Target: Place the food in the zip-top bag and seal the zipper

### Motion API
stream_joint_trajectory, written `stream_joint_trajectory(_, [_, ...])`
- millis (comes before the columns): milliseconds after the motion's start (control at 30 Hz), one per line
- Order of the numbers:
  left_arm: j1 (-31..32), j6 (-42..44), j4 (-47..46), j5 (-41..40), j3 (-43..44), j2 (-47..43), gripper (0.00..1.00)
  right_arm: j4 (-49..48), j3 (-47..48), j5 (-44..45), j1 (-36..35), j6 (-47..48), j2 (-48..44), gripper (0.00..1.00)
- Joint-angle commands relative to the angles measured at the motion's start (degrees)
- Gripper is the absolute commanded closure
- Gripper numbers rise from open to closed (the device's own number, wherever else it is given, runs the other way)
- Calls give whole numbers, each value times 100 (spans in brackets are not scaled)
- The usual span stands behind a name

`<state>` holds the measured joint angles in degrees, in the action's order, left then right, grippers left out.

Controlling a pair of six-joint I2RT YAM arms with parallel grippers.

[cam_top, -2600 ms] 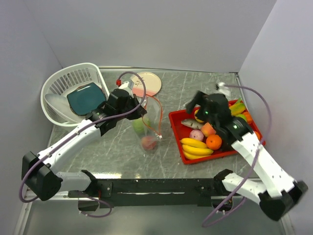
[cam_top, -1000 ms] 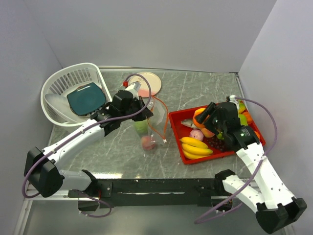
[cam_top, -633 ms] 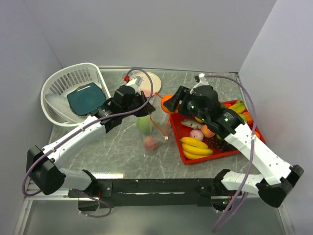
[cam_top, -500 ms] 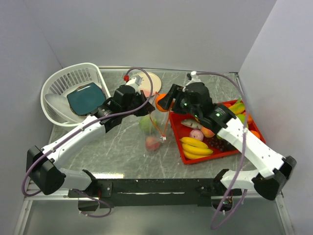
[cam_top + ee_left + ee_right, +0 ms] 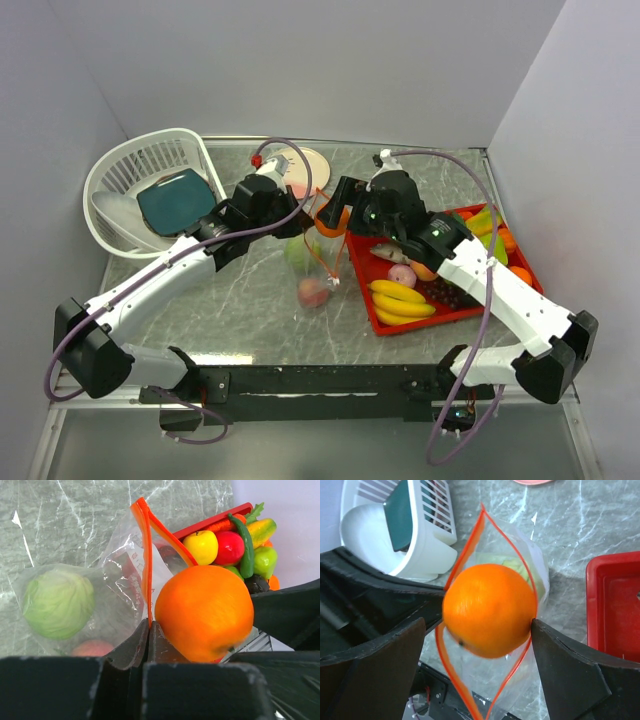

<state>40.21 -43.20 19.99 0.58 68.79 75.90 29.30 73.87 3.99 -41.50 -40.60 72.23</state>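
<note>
The clear zip-top bag (image 5: pixel 312 268) hangs upright over the table, with a green round food (image 5: pixel 59 602) and a pink peach (image 5: pixel 95 647) inside. My left gripper (image 5: pixel 149 626) is shut on the orange-red zipper (image 5: pixel 145 555) and holds the mouth up. An orange (image 5: pixel 487 610) sits right at the spread mouth, blurred. My right gripper (image 5: pixel 477 623) is open around it: one finger (image 5: pixel 555 655) touches its side, and a gap shows at the other. In the top view the orange (image 5: pixel 332 216) lies between both grippers. More food fills the red tray (image 5: pixel 430 322).
A white lattice basket (image 5: pixel 120 175) holding a teal dish stands at the back left. A pink plate (image 5: pixel 308 166) lies behind the bag. The red tray's corner (image 5: pixel 612 605) is just right of the bag. Grey walls close in the table on three sides.
My right gripper lifted an orange out of the tray and carried it left to the bag's mouth, where its jaws now stand wide. The left gripper kept hold of the zipper.
</note>
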Motion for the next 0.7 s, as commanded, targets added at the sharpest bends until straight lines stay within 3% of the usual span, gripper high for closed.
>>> stream_joint_trajectory(0, [22,-66,-179,-40,205,-198,99,-144,-4,-3,-34,140,-191,5])
stream_joint_trajectory(333, [22,-4,-127,-295,161,-260,99,128,23,515,-25,263,-455,5])
stream_joint_trajectory(433, [22,13,-136,-313,134,-286,99,479,40,1129,71,281,-507,4])
stream_joint_trajectory(500, [22,22,-127,-287,108,-295,99,726,-187,1524,264,272,-595,4])
stream_joint_trajectory(667, [22,92,-127,-295,29,-383,99,647,-1494,1280,1545,18,-1324,4])
